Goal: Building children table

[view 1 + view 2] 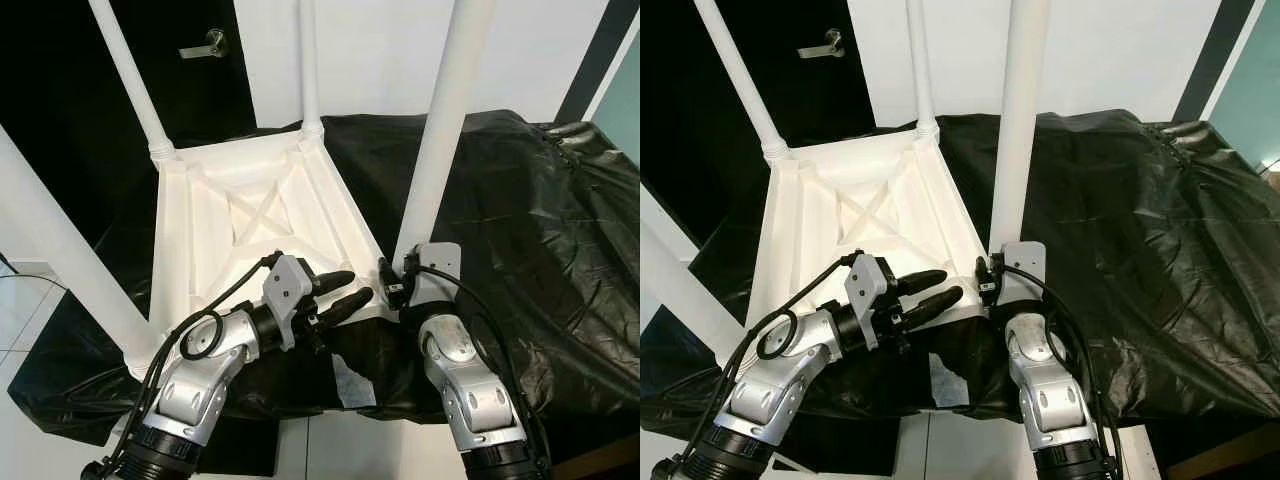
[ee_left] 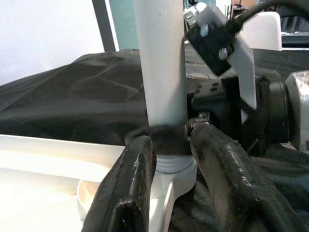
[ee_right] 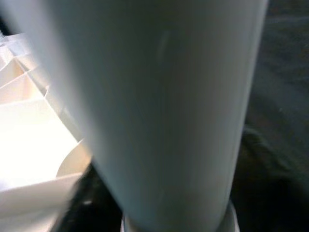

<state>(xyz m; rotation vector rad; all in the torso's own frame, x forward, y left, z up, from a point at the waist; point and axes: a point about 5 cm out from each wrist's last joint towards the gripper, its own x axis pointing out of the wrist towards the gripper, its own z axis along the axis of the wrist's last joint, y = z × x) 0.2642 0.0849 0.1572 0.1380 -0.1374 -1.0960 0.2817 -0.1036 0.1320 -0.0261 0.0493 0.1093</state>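
we see right end effector (image 1: 400, 285) clamped on the near leg (image 1: 440, 130); left end effector (image 1: 345, 293) open beside its base. leg could cross-thread if tilted in the tabletop (image 1: 250, 215) socket.

White table (image 1: 855, 225) lies upside down on black sheet (image 1: 1140, 250); left gripper (image 1: 940, 286) at its near edge, fingers parted

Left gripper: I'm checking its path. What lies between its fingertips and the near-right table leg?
The right gripper's fingers: in the left eye view, they and the white tabletop rim separate the left gripper from the leg.
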